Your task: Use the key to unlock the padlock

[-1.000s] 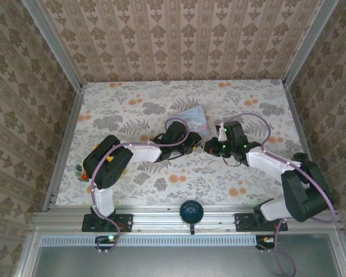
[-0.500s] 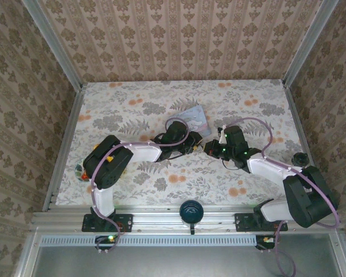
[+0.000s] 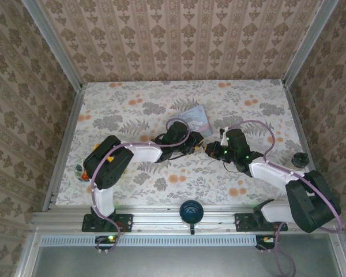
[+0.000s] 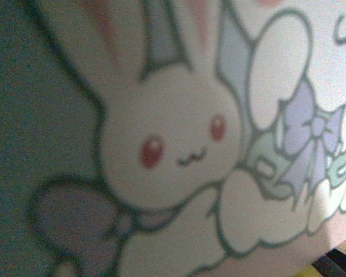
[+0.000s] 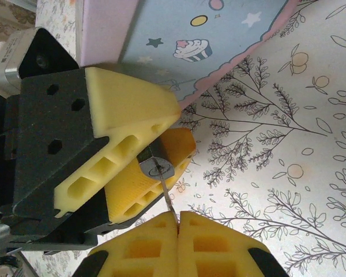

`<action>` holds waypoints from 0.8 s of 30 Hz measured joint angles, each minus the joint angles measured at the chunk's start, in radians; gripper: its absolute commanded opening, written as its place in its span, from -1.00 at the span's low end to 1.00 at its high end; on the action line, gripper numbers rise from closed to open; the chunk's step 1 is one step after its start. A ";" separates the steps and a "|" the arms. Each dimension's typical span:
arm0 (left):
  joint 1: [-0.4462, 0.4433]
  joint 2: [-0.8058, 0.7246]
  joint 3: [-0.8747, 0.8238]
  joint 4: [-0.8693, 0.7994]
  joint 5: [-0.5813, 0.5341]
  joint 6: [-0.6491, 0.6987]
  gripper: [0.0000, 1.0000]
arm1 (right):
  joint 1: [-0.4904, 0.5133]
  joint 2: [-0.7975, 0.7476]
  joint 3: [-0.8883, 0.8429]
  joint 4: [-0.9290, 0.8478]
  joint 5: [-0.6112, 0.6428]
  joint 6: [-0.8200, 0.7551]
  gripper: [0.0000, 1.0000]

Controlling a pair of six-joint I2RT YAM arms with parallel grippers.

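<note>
Top cam looks down on the table [image 3: 132, 104] from behind; left wrist cam's pressed up against the tin [image 4: 173, 144], right wrist shares it.

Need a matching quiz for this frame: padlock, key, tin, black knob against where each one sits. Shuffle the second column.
Things:
1 padlock
2 key
3 pale blue tin
4 black knob

Places:
A on the near rail
B clamped in the left gripper
C on the table, beyond both grippers
D pinched in the shut right gripper

Pairs: 1-B, 2-D, 3-C, 4-A
</note>
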 measured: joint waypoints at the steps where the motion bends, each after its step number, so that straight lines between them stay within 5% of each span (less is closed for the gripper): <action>1: 0.000 0.000 0.000 0.002 0.003 -0.002 -0.54 | -0.002 -0.004 -0.002 0.000 0.000 0.003 -1.00; 24: 0.000 0.022 0.016 0.021 -0.013 -0.006 -0.55 | -0.015 0.039 -0.008 0.057 -0.025 0.205 -1.00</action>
